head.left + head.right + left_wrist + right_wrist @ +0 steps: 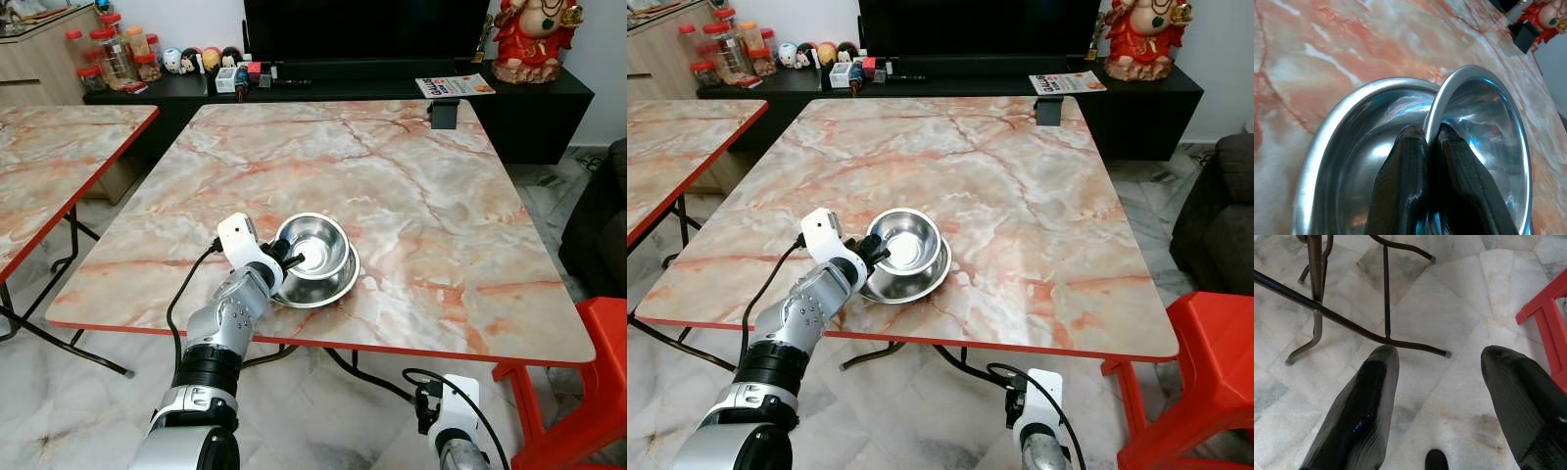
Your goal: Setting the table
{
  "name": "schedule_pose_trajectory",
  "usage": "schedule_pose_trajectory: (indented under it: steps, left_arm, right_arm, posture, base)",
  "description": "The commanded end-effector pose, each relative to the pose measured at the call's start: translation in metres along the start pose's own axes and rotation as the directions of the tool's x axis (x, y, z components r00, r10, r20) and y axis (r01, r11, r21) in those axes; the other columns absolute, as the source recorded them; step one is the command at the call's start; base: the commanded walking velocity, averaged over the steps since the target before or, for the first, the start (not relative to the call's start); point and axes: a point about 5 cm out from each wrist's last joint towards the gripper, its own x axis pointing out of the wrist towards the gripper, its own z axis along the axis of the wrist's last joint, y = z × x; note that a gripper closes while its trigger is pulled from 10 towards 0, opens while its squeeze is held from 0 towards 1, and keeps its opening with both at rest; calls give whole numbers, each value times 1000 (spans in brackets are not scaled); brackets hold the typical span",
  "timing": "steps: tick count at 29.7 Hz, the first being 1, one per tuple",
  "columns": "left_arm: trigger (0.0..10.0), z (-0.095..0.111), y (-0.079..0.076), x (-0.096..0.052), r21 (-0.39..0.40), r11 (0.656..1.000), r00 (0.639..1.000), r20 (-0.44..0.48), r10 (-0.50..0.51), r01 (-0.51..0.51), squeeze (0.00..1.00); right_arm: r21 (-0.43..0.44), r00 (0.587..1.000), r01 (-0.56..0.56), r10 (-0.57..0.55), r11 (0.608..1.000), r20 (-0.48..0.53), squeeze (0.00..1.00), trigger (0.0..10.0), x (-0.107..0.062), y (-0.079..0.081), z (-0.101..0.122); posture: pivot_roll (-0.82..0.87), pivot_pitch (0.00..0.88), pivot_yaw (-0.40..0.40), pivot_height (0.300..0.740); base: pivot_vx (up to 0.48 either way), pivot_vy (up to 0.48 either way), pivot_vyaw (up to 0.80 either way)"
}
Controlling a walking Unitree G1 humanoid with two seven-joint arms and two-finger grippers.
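Two steel bowls sit near the front edge of the marble table. A smaller bowl rests tilted inside a wider, shallower bowl. My left gripper is shut on the near rim of the smaller bowl, one finger inside and one outside. In the left wrist view the wider bowl lies beneath. My right gripper hangs open below the table, over the floor.
A second marble table stands to the left. A red plastic chair is at the front right. A black cabinet at the back holds jars, a magazine and a red figurine. Table legs cross the floor.
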Motion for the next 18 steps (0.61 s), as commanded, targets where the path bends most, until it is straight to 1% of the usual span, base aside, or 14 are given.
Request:
schedule_pose_trajectory:
  steps: [1,2,3,6,7,8,9,10,15,18]
  left_arm:
    - [10000,10,-3,0,-9,1000,1000,19,3,-2,314]
    - [10000,11,-3,-1,-11,1000,1000,19,3,-3,455]
    - [10000,12,-3,-1,-12,1000,1000,20,4,-4,518]
    - [10000,14,-2,-3,-21,1000,1000,23,10,-10,533]
    - [10000,15,-1,-5,-20,1000,1000,25,13,-13,506]
    - [10000,16,-1,-5,-17,1000,1000,28,12,-12,329]
    - [10000,17,-1,-6,-15,1000,999,30,12,-11,329]
    - [10000,18,-1,-6,-16,1000,999,32,11,-11,0]
    - [10000,23,1,-10,-18,1000,999,38,8,-7,0]
    - [10000,22,1,-10,-12,1000,1000,22,1,-1,0]
  right_arm:
    - [12,1000,3,-3,1000,-3,0,10000,1,1,1]
    - [12,1000,4,-4,1000,-2,0,10000,1,1,2]
    - [12,1000,4,-4,1000,-2,0,10000,1,1,2]
    - [12,1000,4,-4,1000,0,0,10000,1,1,3]
    - [12,1000,4,-4,1000,1,0,10000,2,0,3]
    - [12,1000,4,-4,1000,1,0,10000,2,0,3]
    - [11,1000,4,-4,1000,1,0,10000,2,0,3]
    - [10,1000,3,-3,1000,2,0,10000,2,0,3]
    - [7,1000,0,0,1000,2,0,10000,2,1,4]
    - [6,1000,-2,2,1000,2,0,10000,2,1,5]
  posture:
    - [-33,0,82,740]
    - [-33,0,82,740]
    - [-34,0,82,740]
    - [-32,0,81,740]
    - [-30,0,79,740]
    - [-29,0,78,740]
    - [-28,0,77,740]
    - [-27,0,76,740]
    - [-21,0,72,740]
    - [-19,0,71,740]
  base:
    - [0,0,0]
    - [0,0,0]
    - [0,0,0]
    - [0,0,0]
    - [0,0,0]
    - [0,0,0]
    - [0,0,0]
    - [0,0,0]
    - [0,0,0]
    - [0,0,0]
